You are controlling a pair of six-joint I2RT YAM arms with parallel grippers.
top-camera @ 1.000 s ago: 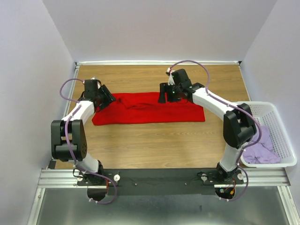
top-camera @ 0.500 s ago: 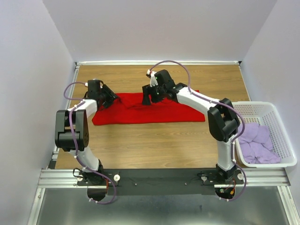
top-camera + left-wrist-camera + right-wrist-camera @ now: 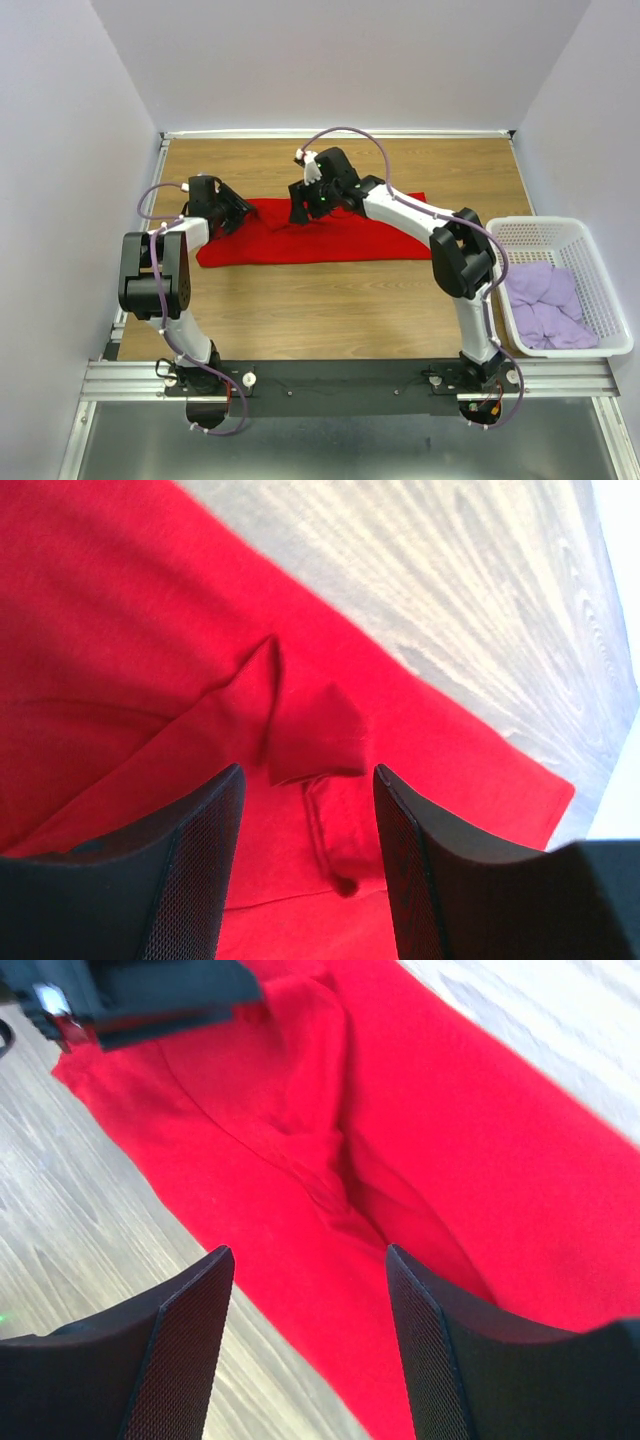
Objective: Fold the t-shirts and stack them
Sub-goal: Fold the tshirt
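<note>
We see a bright red cloth t-shirt (image 3: pixel 320 245) lying flat as a long, wrinkled strip, left of centre. At the near right, pale lilac cloth t-shirts (image 3: pixel 545 305) lie crumpled.

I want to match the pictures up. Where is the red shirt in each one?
Top external: red shirt spread across the table's middle.
Left wrist: red shirt fills the left and bottom.
Right wrist: red shirt runs diagonally through the middle.
Shared landmark: wooden table beside its edge.

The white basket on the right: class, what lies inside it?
Crumpled pale lilac t-shirts fill the near part of the white basket. Their number, and anything beneath them, is hidden.
</note>
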